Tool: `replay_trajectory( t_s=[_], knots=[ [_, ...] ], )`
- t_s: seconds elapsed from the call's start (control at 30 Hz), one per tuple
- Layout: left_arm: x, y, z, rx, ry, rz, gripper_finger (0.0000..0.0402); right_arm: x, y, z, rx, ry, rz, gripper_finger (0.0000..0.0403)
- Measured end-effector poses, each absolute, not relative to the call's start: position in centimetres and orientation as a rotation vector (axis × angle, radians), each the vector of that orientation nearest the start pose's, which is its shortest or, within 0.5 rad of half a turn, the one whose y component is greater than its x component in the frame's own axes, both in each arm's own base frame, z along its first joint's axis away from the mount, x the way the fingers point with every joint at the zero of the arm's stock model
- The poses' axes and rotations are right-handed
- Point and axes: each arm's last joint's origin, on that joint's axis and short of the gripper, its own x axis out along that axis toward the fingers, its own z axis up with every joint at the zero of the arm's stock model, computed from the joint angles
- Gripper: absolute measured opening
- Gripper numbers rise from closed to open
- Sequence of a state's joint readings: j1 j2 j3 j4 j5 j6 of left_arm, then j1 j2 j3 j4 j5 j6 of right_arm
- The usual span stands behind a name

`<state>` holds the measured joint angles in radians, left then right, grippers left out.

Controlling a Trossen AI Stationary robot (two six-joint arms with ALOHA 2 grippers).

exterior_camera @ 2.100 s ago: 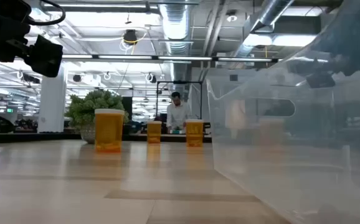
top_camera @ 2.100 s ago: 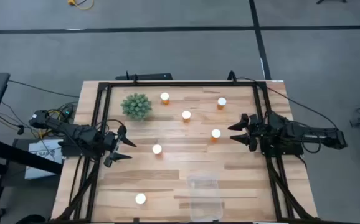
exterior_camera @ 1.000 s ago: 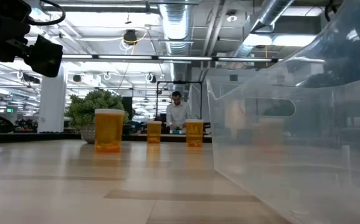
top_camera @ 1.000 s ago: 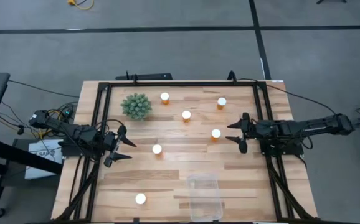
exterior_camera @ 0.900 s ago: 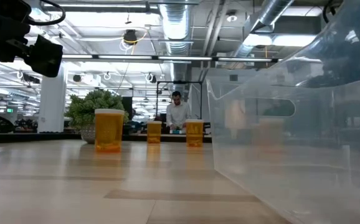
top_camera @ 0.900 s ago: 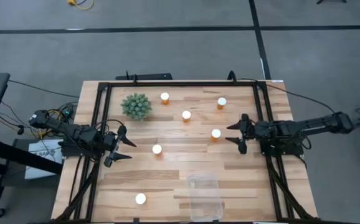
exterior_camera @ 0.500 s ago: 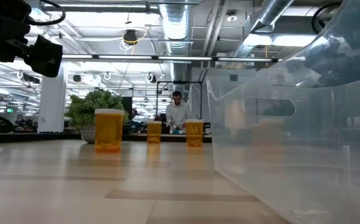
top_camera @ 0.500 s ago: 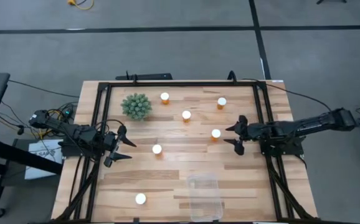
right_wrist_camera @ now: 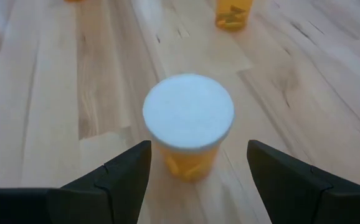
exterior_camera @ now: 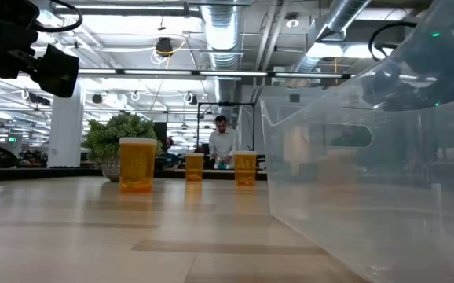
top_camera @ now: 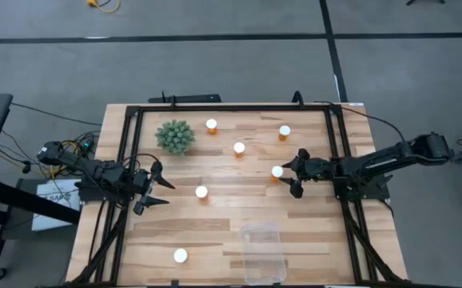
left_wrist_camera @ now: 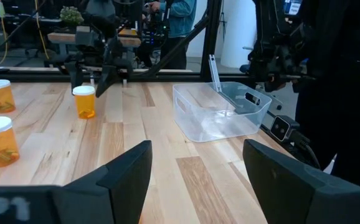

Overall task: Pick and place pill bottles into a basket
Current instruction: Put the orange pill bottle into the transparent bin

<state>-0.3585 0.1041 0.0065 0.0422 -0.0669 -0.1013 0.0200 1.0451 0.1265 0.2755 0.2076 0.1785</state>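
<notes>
Right gripper (top_camera: 292,175) advanced, jaws spread, onto upright bottle (top_camera: 276,171) dead ahead, well up-table of basket (top_camera: 262,253); left gripper (top_camera: 157,186) spread, parked.

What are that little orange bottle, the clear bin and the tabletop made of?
The bottle looks like translucent orange plastic, since pills show through its wall; its white cap is matte, probably plastic too. The bin seems thin, clear, glossy plastic: you see the table through it. The tabletop appears to be light wooden planks, with visible grain and seams.
</notes>
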Motion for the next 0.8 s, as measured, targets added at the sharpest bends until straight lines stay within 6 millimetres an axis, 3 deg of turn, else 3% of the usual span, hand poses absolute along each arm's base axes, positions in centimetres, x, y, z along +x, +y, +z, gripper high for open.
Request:
replay_trajectory(
  t_s=[0.23,0.57,0.8],
  knots=[
    [9.8,-3.5,16.1,-0.089,0.069,-0.289,0.0242,17.3,-0.8,10.9,0.11,0.64,-0.23,0.026],
    [9.8,-3.5,16.1,-0.088,0.069,-0.288,0.0242,20.5,-1.3,11.5,0.058,0.663,-0.175,0.0259],
    [9.8,-3.5,16.1,-0.089,0.069,-0.289,0.0242,21.0,-1.4,11.2,0.068,0.748,-0.15,0.0207]
  ],
)
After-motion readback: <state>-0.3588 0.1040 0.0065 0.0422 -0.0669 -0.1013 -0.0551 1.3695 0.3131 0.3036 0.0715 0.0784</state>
